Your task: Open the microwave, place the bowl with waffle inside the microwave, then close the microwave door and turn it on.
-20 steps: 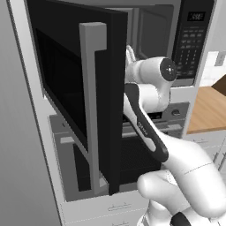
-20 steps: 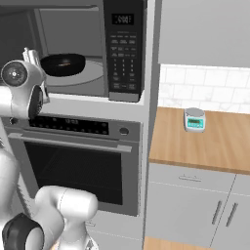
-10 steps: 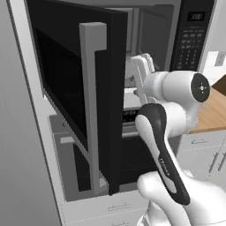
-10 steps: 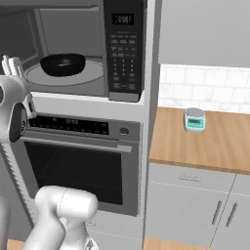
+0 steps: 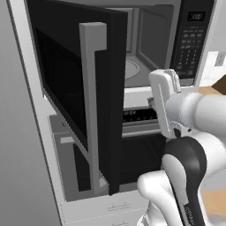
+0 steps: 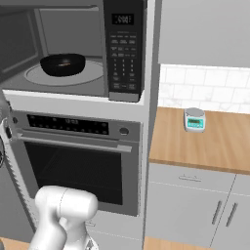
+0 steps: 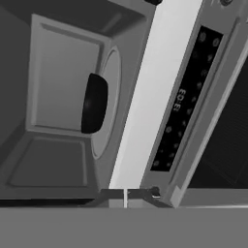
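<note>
Though entered largest first, catalogued chiefly for what has just changed.

1. Microwave [image 6: 123, 49]: built into the tall cabinet above the oven [image 6: 73, 168]. Cavity exposed, keypad and display along its right edge. Judged not yet started.

2. Microwave door [image 5: 66, 84]: swung wide to the left, grey vertical handle [image 5: 92, 110] facing out. Yet to be shut.

3. Arm [image 5: 187, 172]: pulled back out of the cavity over the last second. Now just outside the cavity mouth, about level with the sill, in front of the oven's control strip.

4. Surface [image 6: 210, 146]: wooden, to the right of the cabinet. Carries a small scale-like gadget [image 6: 195, 118] near its back edge, with no part in the task.

5. Turntable [image 6: 88, 73]: pale and round, on the cavity floor.

6. Bowl [image 6: 62, 63]: black, resting on the turntable towards the left rear of the cavity. In the same spot as a second ago, and well apart from the hand.

7. Waffle [image 6: 64, 63]: an orange-brown fleck inside the bowl, too indistinct to describe further.

8. Fingers [image 7: 114, 193]: clenched together on nothing, where a second ago spread wide. Pointed at the cavity from outside.

Reading of the change: placing step judged complete, with the load delivered and let go. Next in order, probably a push on the door's outer face to swing it shut, then a press at the keypad. Worth watching: clearance between arm and door during the swing.
</note>
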